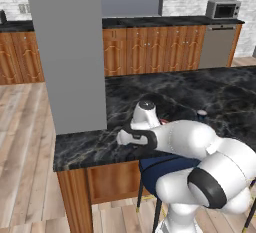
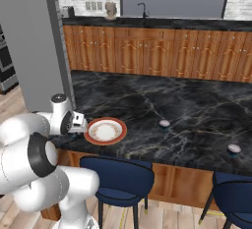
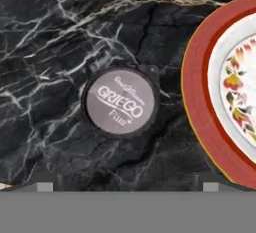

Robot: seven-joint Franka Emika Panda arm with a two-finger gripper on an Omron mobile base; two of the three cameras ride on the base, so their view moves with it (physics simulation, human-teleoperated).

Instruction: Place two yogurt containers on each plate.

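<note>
The scene is evenly and softly lit, with no single light source to be made out. No glare is seen on the dark marble worktop (image 2: 162,100). Only a faint shadow is cast around the yogurt container (image 3: 120,101) on it. Textures are rendered slightly soft, without edge distortion.

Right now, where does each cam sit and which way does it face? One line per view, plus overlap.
Left base view: behind the arm on its left, looking forward and down across the black marble counter; white arm fills the lower right.
Right base view: behind on the right, looking over the red-rimmed plate and two yogurt cups; arm at lower left.
Hand view: on the hand, looking straight down at a yogurt cup lid beside the plate; open claw tips at the bottom.
Shared: both base views show the same counter; right base and hand views share the plate.
</note>
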